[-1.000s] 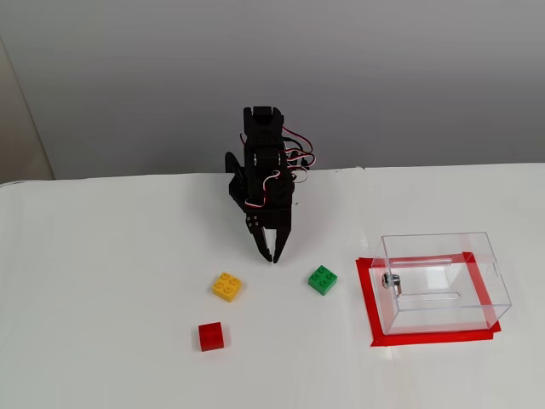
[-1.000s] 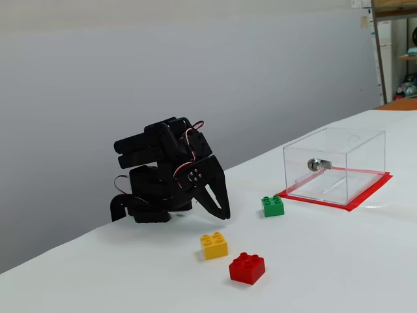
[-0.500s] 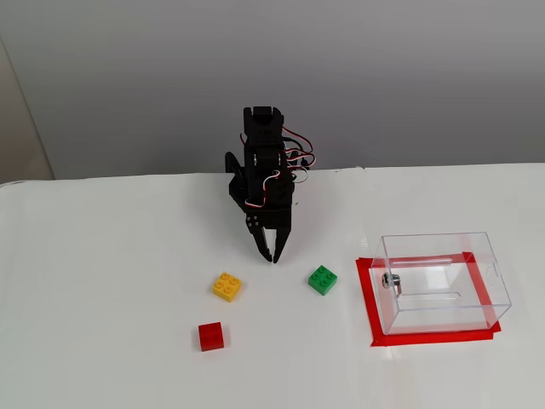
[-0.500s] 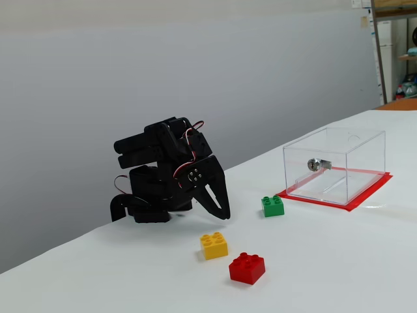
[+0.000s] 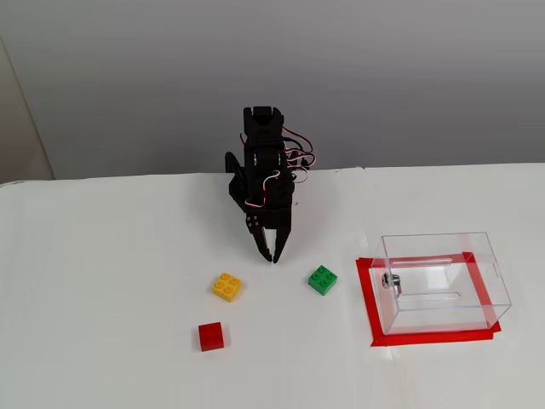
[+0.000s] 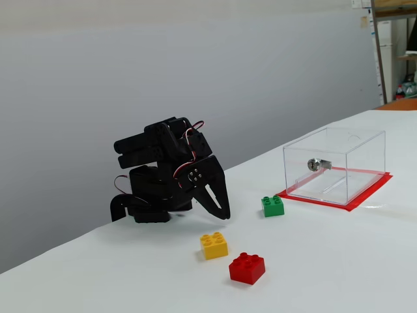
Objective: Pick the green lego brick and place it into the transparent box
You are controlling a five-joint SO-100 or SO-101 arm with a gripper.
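Observation:
The green lego brick [image 5: 322, 279] lies on the white table, between my gripper and the transparent box; it also shows in the other fixed view [image 6: 273, 206]. The transparent box [image 5: 443, 281] stands on a red taped rectangle at the right, with a small metal fitting on its left wall; it also shows in the other fixed view [image 6: 335, 166]. My black gripper [image 5: 272, 256] points down at the table, its fingers together and empty, left of the green brick and apart from it. It also shows in the other fixed view [image 6: 226, 214].
A yellow four-stud brick [image 5: 226, 286] and a red brick [image 5: 211, 336] lie in front of the gripper, to the left. The red tape [image 5: 368, 298] frames the box. The arm's base [image 5: 264, 162] stands at the table's back edge by the grey wall.

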